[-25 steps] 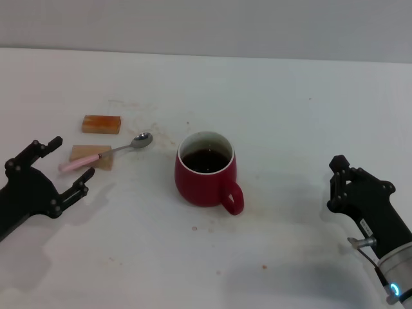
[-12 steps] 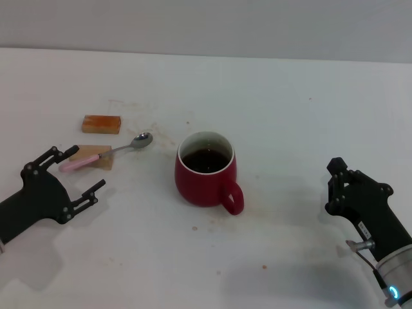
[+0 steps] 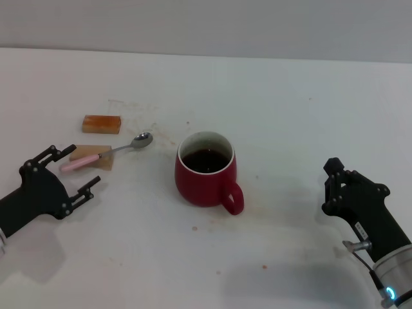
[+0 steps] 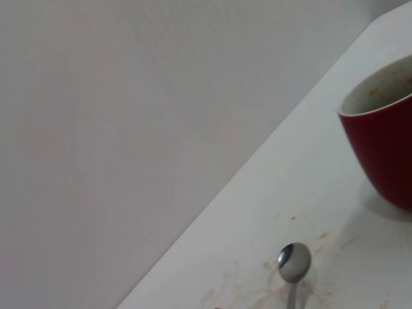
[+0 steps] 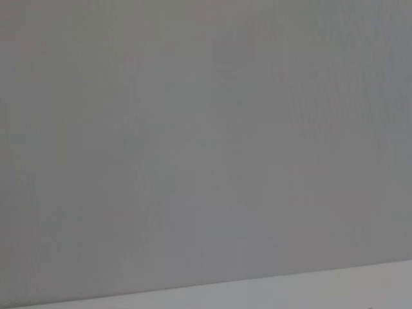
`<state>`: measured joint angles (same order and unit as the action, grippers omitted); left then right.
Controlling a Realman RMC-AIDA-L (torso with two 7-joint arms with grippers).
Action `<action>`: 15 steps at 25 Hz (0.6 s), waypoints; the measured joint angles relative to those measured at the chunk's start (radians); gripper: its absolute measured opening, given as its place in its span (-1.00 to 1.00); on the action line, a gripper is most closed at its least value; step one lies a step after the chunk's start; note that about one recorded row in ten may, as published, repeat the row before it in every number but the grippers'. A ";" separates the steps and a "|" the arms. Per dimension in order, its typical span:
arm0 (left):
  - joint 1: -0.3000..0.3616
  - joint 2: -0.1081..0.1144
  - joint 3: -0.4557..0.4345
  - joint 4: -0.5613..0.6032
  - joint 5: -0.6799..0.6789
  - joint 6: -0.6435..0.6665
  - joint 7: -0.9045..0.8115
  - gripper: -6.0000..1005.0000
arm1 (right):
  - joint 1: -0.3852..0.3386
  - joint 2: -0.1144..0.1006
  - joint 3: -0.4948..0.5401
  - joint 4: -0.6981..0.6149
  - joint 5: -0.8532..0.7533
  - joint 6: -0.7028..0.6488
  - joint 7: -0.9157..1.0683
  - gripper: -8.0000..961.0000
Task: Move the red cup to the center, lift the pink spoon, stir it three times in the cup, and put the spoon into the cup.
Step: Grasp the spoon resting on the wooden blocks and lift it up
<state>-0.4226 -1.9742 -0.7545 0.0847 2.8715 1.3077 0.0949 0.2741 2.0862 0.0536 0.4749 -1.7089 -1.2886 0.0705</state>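
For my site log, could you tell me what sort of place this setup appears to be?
Probably a lab test bench rather than a kitchen: a plain white table against a bare grey wall, with only staged props, namely the red cup, the pink spoon and two wooden blocks.

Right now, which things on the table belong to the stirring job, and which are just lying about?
Job:
red cup with dark liquid
pink spoon, handle propped on a block
left end effector, open near the spoon
right end effector, off to the right of the cup

Lying about:
tan wooden block under the spoon
orange wooden block
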 joint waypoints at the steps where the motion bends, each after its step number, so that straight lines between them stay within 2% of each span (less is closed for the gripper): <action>1: 0.000 0.000 -0.005 0.000 -0.001 -0.002 0.005 0.41 | 0.000 0.000 0.000 0.002 0.000 0.000 0.000 -0.99; 15: -0.003 0.001 -0.019 -0.004 -0.005 -0.049 0.011 0.23 | 0.007 -0.002 0.000 0.011 -0.015 0.000 -0.004 -0.99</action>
<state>-0.4254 -1.9736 -0.7733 0.0803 2.8669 1.2587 0.1059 0.2815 2.0846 0.0537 0.4863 -1.7236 -1.2884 0.0667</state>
